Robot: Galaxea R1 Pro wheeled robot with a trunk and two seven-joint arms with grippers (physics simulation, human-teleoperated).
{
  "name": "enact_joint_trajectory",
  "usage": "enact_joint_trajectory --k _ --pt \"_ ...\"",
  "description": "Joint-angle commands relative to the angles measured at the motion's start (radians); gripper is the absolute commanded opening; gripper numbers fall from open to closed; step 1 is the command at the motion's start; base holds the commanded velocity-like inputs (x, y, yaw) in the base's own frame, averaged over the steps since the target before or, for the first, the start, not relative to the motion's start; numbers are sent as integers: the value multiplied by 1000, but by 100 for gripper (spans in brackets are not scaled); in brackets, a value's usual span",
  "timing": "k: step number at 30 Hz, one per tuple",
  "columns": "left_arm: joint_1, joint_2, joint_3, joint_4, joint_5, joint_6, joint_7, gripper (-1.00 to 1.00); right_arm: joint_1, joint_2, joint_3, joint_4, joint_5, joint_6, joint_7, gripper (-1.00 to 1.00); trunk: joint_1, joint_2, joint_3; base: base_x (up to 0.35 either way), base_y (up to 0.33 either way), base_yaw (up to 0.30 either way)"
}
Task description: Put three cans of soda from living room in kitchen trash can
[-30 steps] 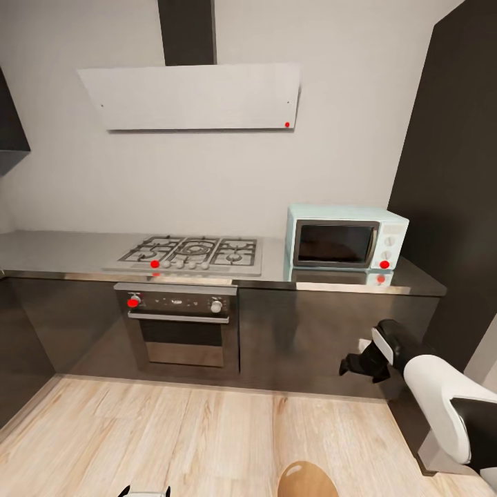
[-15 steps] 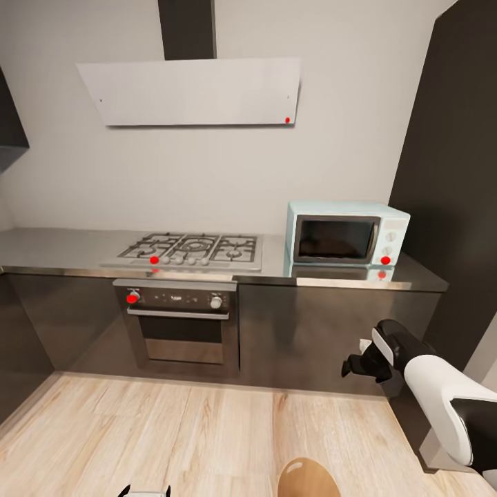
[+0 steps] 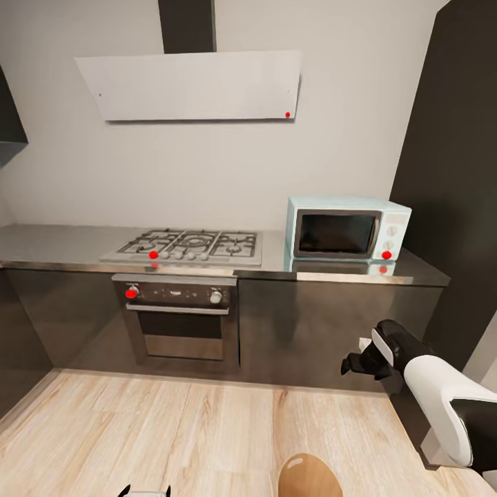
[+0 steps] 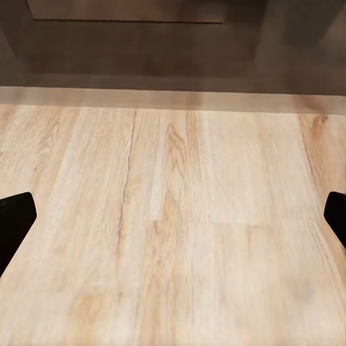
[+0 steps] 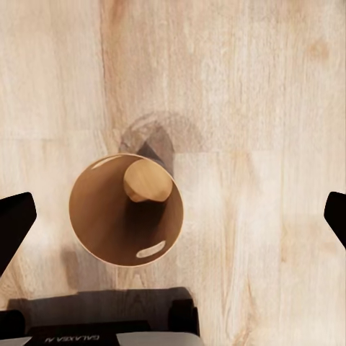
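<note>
Comparison of the head view with the earlier frames showed the whole scene shifted: the range hood (image 3: 190, 85) sat slightly higher in the picture and more wood floor (image 3: 172, 435) appeared below the cabinets, a camera change and no movement of the fixtures. The kitchen counter (image 3: 62, 245) carried a gas hob (image 3: 188, 246) and a pale blue microwave (image 3: 347, 235), with the oven (image 3: 181, 317) set beneath the hob. The right gripper (image 3: 355, 364) was raised before the dark cabinet front; from this angle its opening could not be judged. A tan rounded object (image 3: 308, 475) stood at the lower edge. The left wrist view recorded both black fingertips (image 4: 14, 220) of the left gripper (image 4: 173, 220) at opposite margins, spread wide, holding nothing, over bare floor facing the cabinet base. The right wrist view likewise recorded fingertips (image 5: 14, 220) set wide apart and empty, above an open tan trash can on the floor. No soda can was located.
</note>
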Motion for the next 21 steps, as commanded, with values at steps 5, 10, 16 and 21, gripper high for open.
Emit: enact_joint_trajectory --k 5,10,16,21 --pt "1 0 0 0 1 0 0 100 1 -2 0 -1 1 -3 0 100 19 -35 -16 0 0 0" --pt "1 0 0 0 2 0 0 100 2 -4 0 -1 1 -4 0 100 38 -70 -31 0 0 0" --pt "1 0 0 0 2 0 0 100 3 -4 0 -1 1 -9 0 100 61 -112 -50 0 0 0" --pt "1 0 0 0 1 0 0 100 3 -4 0 0 1 -32 0 100 81 -147 -66 0 0 0"
